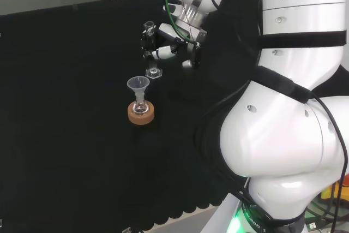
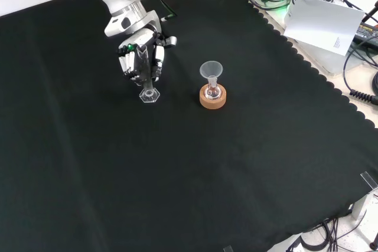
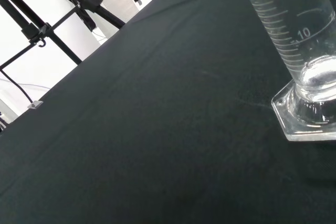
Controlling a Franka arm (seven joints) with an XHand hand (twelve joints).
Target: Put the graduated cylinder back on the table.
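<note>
Hand (image 2: pixel 142 58) curls around the cylinder (image 2: pixel 148 87); its base looks down on the cloth (image 2: pixel 177 175); light, slippery, brittle glass; hold mid-tube.

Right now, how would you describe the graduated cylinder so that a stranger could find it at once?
On the black cloth, find the robot's hand in the front view. The graduated cylinder stands upright within its curled fingers. Unlike the funnel-topped flask on a cork ring beside it, it is a narrow clear tube with printed marks and a hexagonal foot.
</note>
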